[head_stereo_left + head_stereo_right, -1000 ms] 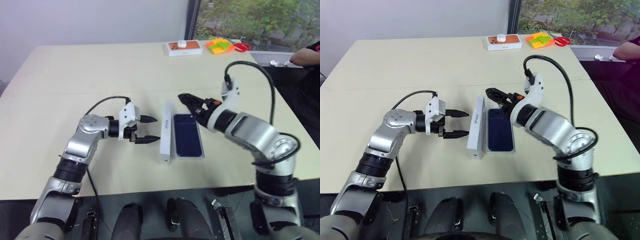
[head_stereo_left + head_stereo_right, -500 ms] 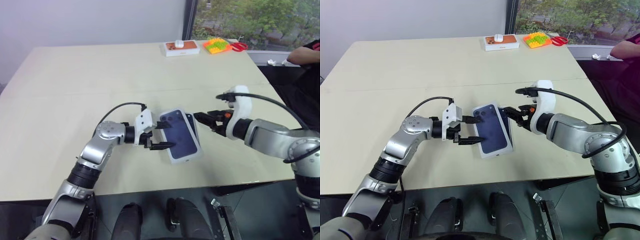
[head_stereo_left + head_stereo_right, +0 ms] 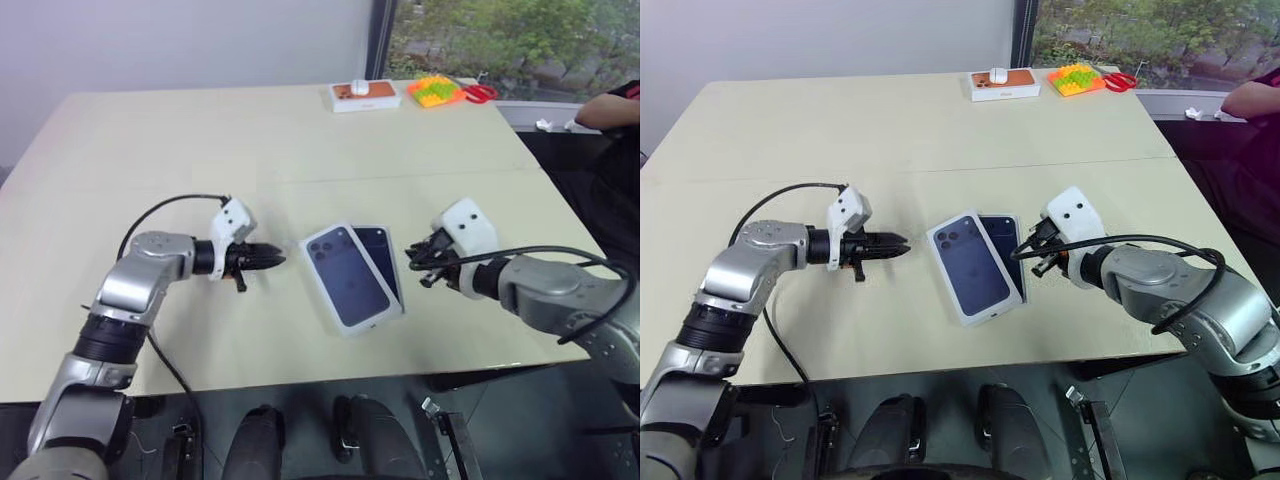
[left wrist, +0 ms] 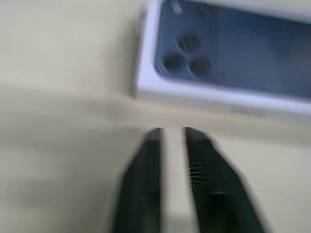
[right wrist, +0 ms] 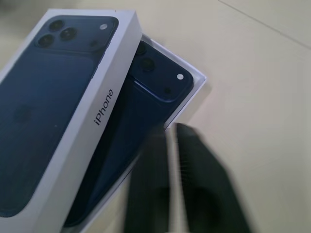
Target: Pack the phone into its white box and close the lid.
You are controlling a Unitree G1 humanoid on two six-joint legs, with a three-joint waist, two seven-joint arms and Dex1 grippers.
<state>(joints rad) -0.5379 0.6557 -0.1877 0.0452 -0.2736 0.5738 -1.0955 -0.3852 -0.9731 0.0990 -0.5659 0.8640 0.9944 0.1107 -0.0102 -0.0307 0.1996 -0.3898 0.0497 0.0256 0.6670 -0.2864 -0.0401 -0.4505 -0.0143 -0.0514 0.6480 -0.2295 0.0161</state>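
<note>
Clearly the printed white cardboard lid (image 3: 971, 265) lies askew over the shallow white box (image 5: 193, 92), leaving the glossy navy phone (image 3: 1003, 240) half exposed at mid-table. Left gripper (image 3: 895, 245) and right gripper (image 3: 1025, 252), fingers pinched together and empty, flank it; a sideways nudge could jam the lid crooked.

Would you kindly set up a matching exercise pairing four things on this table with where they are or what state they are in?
Things:
1. lid
2. phone
3. left hand
4. scissors

Descriptions:
A. shut, holding nothing
B. red, at the table's far edge
C. askew, only partly covering the box
D. lying in the white box

Pairs: 1-C, 2-D, 3-A, 4-B
</note>
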